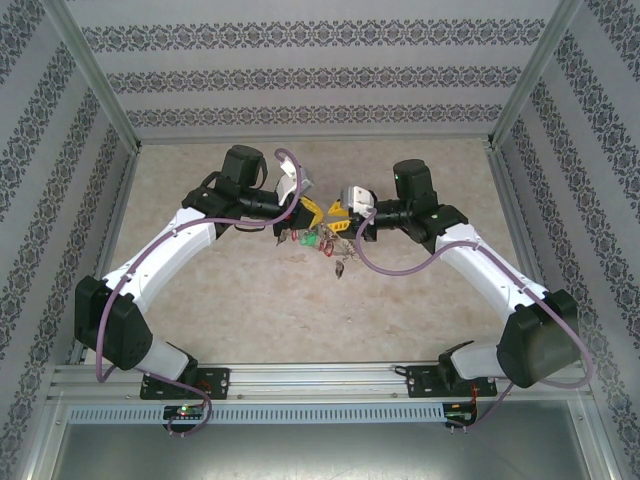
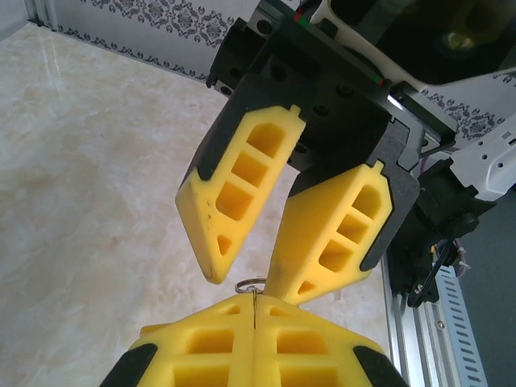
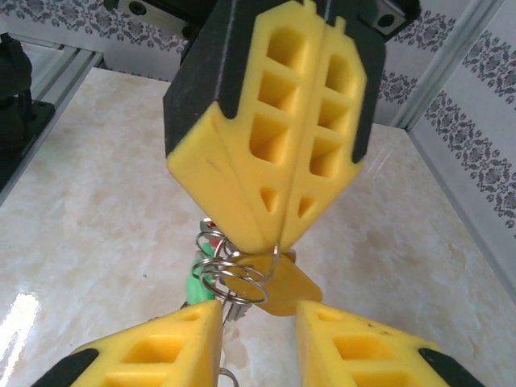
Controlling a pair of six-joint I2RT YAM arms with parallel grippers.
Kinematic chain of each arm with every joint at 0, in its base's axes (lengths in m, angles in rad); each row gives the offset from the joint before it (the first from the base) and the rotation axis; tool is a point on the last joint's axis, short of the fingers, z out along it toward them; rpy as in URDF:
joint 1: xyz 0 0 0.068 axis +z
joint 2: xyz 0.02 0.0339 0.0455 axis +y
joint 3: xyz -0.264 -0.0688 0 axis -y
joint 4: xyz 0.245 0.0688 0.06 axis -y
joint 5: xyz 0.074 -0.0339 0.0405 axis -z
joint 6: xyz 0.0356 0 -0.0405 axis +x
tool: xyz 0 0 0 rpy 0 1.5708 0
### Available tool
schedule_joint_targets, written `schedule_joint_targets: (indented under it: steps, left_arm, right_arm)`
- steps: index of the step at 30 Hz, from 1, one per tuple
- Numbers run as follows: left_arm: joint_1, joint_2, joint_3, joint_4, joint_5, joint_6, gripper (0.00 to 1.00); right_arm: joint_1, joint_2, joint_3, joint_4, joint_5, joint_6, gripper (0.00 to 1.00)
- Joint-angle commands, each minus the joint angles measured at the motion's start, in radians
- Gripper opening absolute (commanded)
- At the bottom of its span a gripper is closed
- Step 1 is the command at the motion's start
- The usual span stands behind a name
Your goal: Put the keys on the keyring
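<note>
Straight to the left gripper [image 3: 276, 239]: clamped tight, yellow fingers [image 3: 222, 189] pressed flush with no gap, angled in from twelve o'clock on the right wrist camera. Pinched at the very tips, the keyring [image 3: 234, 280]: thin silver wire in several coils, dangling at six o'clock off those tips. Likewise on the left wrist camera: a hair of wire standing upright out of the closed seam at six o'clock.

Now the right gripper [image 2: 254, 284]: part-way apart, a narrow gap and no more, angled in from one o'clock on the left wrist camera with a small wire loop [image 2: 251, 284] sitting right in that gap. Hard to call any pad contact there, too tight to tell. From its own camera, tips at five and seven o'clock, flanking the ring from below, nothing visibly squeezed.

Out from the ring: yellow tag [image 3: 292, 292] tucked behind at four o'clock, green tag [image 3: 196, 284] at nine o'clock, a sliver of red tag [image 3: 211, 239] at eleven. Threaded or merely bunched against the wire? Cannot tell.

Wider, from overhead: both arms bowed inward, noses meeting over the table [image 1: 430, 290], left at nine o'clock, right at three. Keys [image 1: 320, 242] bunched just at six o'clock of the meeting point, green and red specks showing, with a dark bit [image 1: 340, 268] lower down, too small to name. Pale marbled surface underneath, patterned walls [image 1: 320, 75] all round.
</note>
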Motion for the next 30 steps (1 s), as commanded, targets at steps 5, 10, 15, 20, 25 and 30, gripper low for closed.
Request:
schedule_joint_targets:
  steps: [5,10,15,20,25,30]
  left_arm:
    - [-0.011,0.001,0.019,0.044,0.070,0.031,0.00]
    - [-0.010,0.002,0.017,0.050,0.088,0.032,0.00]
    - [-0.011,0.004,0.017,0.050,0.095,0.034,0.00]
    - [-0.010,0.004,0.017,0.048,0.098,0.036,0.00]
    - [-0.010,0.004,0.012,0.048,0.101,0.037,0.00]
    - [-0.011,0.001,0.004,0.048,0.097,0.040,0.00]
  right_arm:
    - [0.020,0.015,0.029,-0.022,-0.043,-0.046,0.28]
    - [0.021,0.029,0.036,-0.016,-0.029,-0.033,0.30]
    - [0.024,0.042,0.046,-0.015,-0.034,-0.028,0.25]
    - [0.024,0.049,0.051,-0.017,-0.050,-0.020,0.16]
    - [0.025,0.049,0.051,-0.007,-0.075,-0.012,0.07]
    - [0.025,0.036,0.038,0.015,-0.104,-0.006,0.00]
